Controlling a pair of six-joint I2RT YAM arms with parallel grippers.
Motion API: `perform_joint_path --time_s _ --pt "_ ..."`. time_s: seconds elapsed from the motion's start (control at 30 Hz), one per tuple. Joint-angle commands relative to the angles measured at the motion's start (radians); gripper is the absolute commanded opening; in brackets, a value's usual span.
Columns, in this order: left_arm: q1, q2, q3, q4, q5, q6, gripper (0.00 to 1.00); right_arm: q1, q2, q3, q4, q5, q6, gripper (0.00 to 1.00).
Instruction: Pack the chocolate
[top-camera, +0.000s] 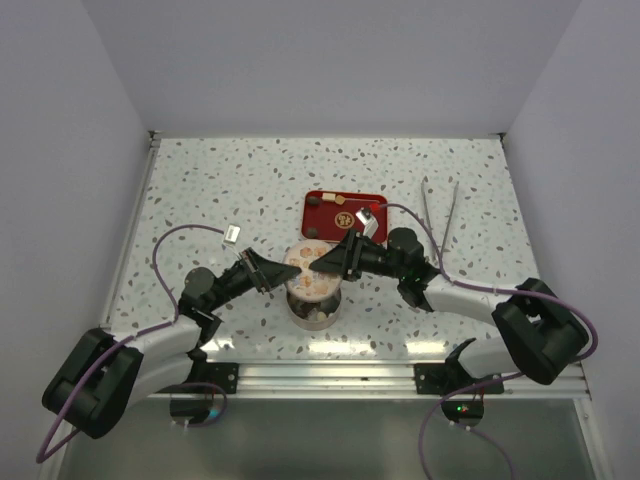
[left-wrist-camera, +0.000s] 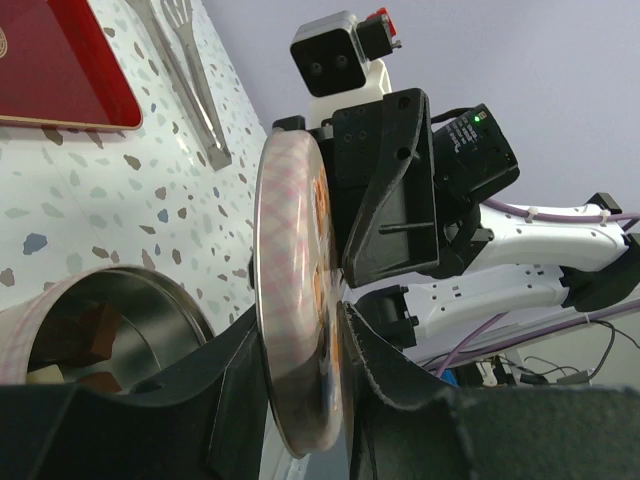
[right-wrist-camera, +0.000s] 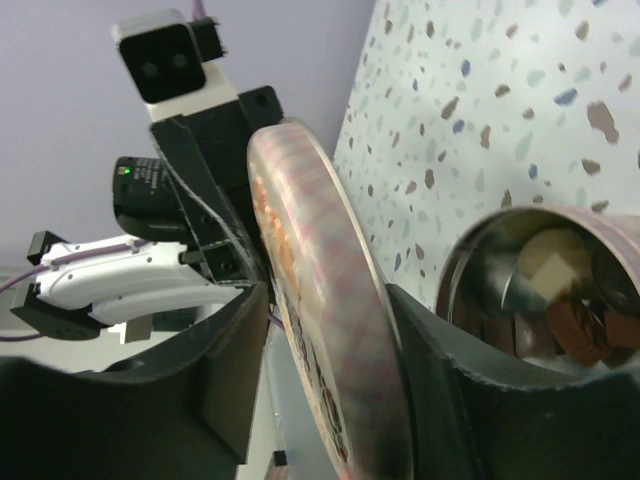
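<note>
A round lid (top-camera: 308, 271) with a pink check rim is held level above the open round tin (top-camera: 314, 308). My left gripper (top-camera: 283, 274) is shut on its left side and my right gripper (top-camera: 338, 262) is open around its right side. In the left wrist view the lid (left-wrist-camera: 290, 290) is clamped between my fingers (left-wrist-camera: 385, 365). In the right wrist view the lid (right-wrist-camera: 335, 330) is between my open fingers. Brown and cream chocolate pieces (right-wrist-camera: 562, 315) lie inside the tin (right-wrist-camera: 470, 250). They also show in the left wrist view (left-wrist-camera: 88, 335).
A red rectangular tray (top-camera: 343, 213) lies just behind the tin, with a few small dark pieces at its corners. Metal tongs (top-camera: 440, 215) lie at the right. Both also show in the left wrist view, the tray (left-wrist-camera: 50, 70) and the tongs (left-wrist-camera: 190, 85).
</note>
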Motion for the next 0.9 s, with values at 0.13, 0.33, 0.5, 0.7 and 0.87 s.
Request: perform_joint_path --time_s 0.13,0.33,0.5,0.7,0.87 --pt "0.0 -0.044 0.001 -0.031 0.005 -0.011 0.35 0.005 -0.092 0.018 -0.279 0.054 -0.171 0.6" --pt "0.0 -0.053 -0.008 -0.083 0.002 -0.002 0.33 0.006 -0.112 0.026 -0.347 0.071 -0.214 0.57" --pt "-0.001 -0.042 -0.005 -0.133 0.022 0.002 0.31 0.006 -0.091 0.046 -0.388 0.062 -0.221 0.53" --pt "0.0 -0.073 -0.019 -0.239 0.004 0.052 0.3 0.005 -0.1 0.095 -0.537 0.077 -0.289 0.54" --pt "-0.001 -0.098 -0.013 -0.382 -0.036 0.156 0.3 0.008 -0.054 0.093 -0.568 0.083 -0.3 0.54"
